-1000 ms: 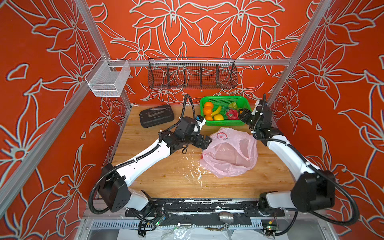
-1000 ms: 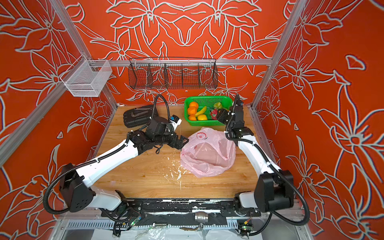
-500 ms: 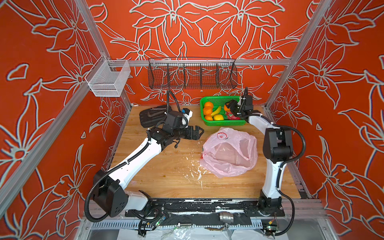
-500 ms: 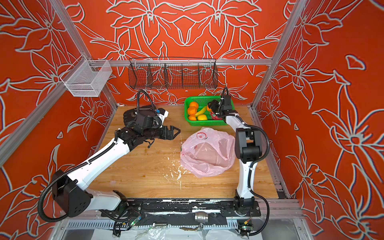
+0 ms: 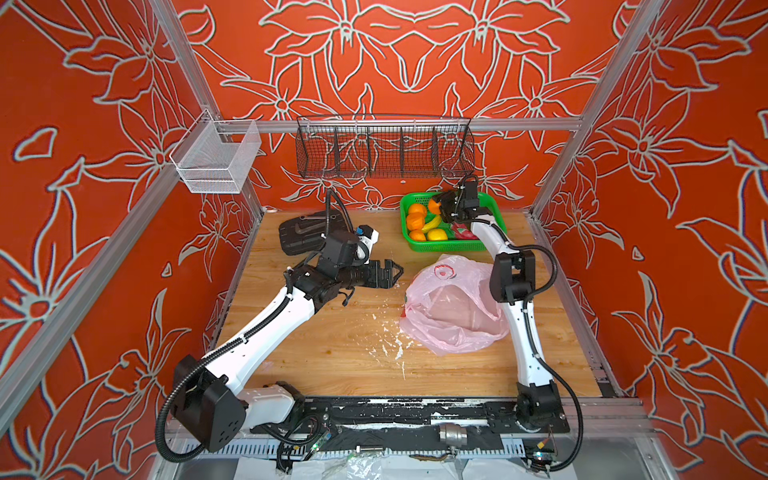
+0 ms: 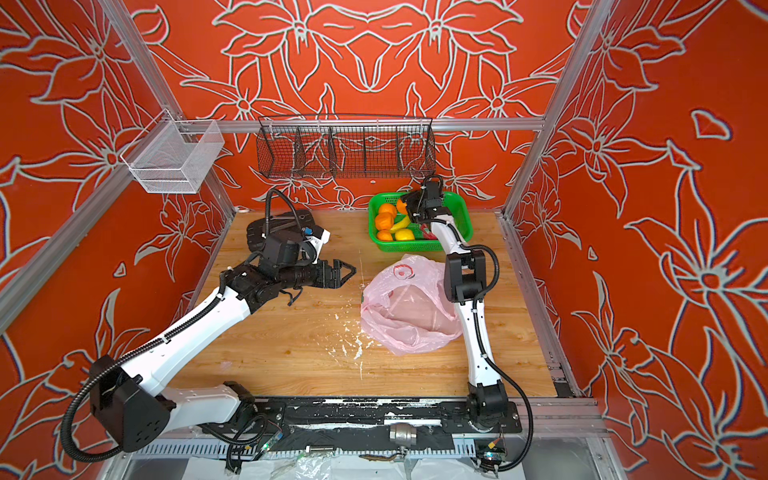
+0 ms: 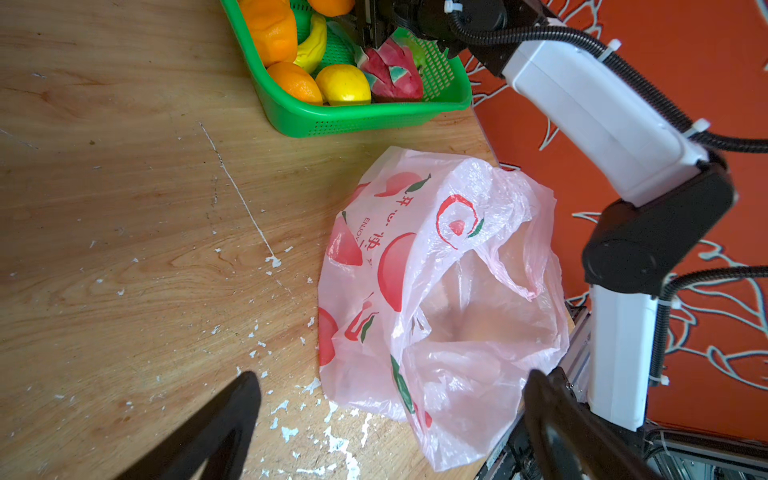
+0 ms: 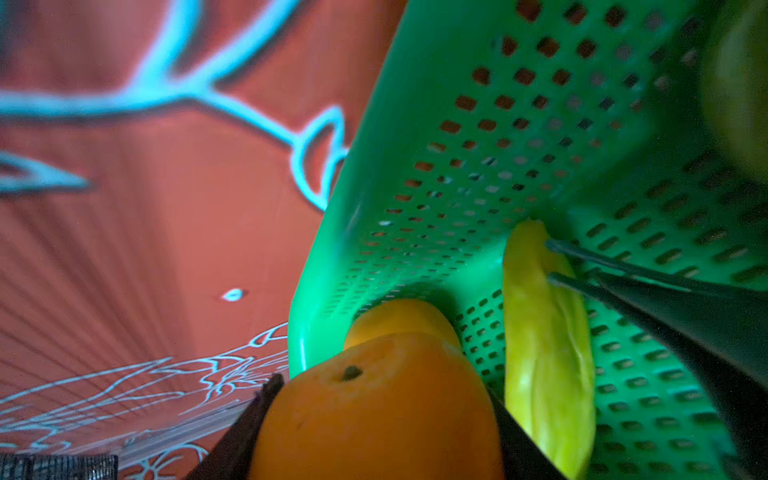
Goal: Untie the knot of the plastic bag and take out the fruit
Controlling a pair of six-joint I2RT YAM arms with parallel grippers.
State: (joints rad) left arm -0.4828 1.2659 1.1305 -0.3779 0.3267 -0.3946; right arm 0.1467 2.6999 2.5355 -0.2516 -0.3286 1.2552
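- The left gripper has been drawn back from the bag. Its jaws are spread wide, with nothing between them.
- The right gripper has been swung over the basket, with an orange clamped in it.
- The bag is left slack and open-mouthed on the table, and no knot is seen. It seems emptied, so only the orange's release is judged to remain.

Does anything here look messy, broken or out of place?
White flecks are scattered on the wooden table beside the pink plastic bag, like chipped paint or scraped surface; what they are cannot be told. The bag lies slumped and crumpled, its mouth open. Nothing else stands out.
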